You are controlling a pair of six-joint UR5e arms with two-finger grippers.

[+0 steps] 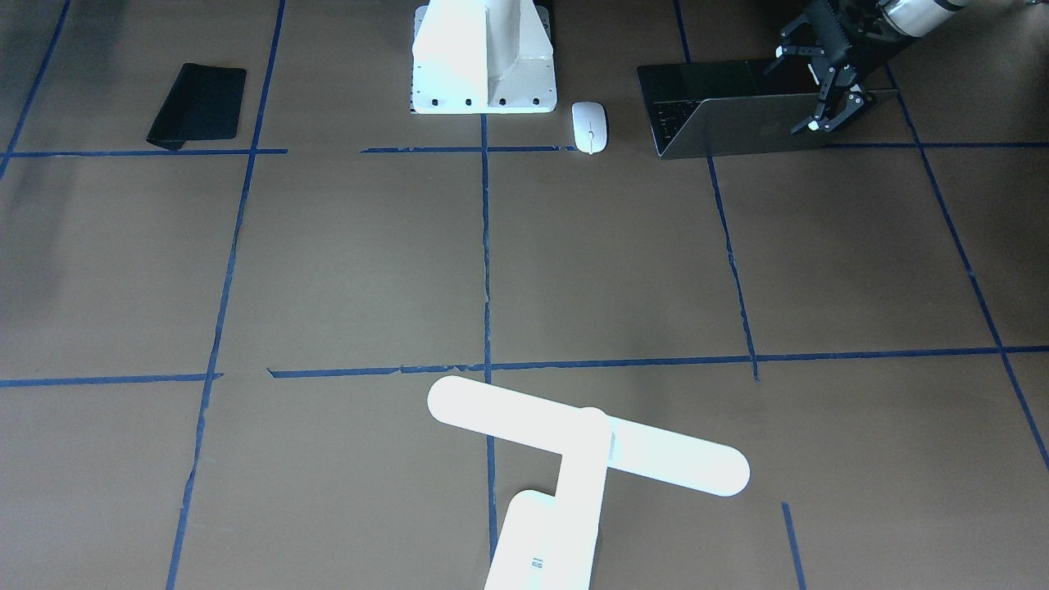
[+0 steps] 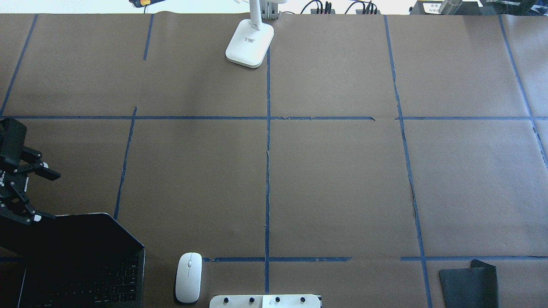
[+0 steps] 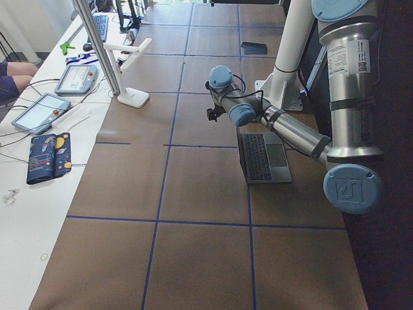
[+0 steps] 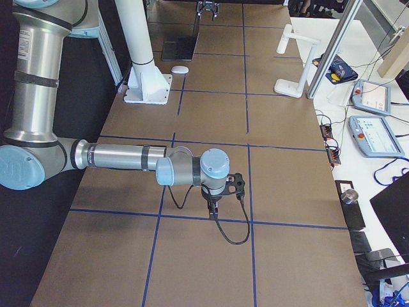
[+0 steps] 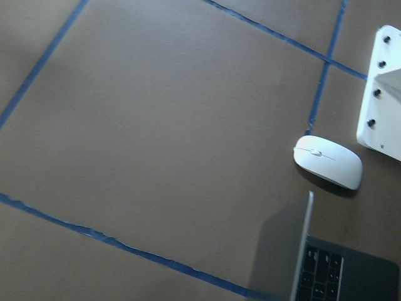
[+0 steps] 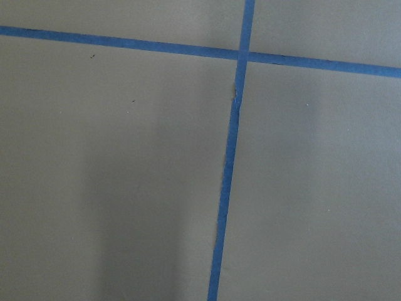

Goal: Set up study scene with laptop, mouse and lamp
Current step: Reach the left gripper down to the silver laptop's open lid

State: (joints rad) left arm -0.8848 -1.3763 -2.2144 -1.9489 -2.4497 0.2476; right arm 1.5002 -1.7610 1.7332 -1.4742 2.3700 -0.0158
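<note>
Overhead exterior: left end effector (image 2: pixel 43 196), jaws spread and empty, at the raised lid of the slim space-grey metal laptop (image 2: pixel 81 261) in the brown counter (image 2: pixel 334 179)'s near-left corner.
Right end effector (image 4: pixel 213 210): jaws open and empty, above the counter.
Care: grip lid squarely, clear of small white oval mouse (image 2: pixel 189 276).

Matt grey metal laptop (image 1: pixel 737 123), glossy plastic mouse (image 1: pixel 589 126)

Near, large left arm (image 3: pixel 293 134) stretches from the right edge across brown table (image 3: pixel 193 194). Laptop (image 3: pixel 263 157) open below its forearm, keys showing. Lamp (image 3: pixel 134 98) well apart, toward white bench (image 3: pixel 26 219); two tablets (image 3: pixel 40 111) on it. Black pad (image 3: pixel 254 48) far off, past white pedestal (image 3: pixel 288 58).
</note>
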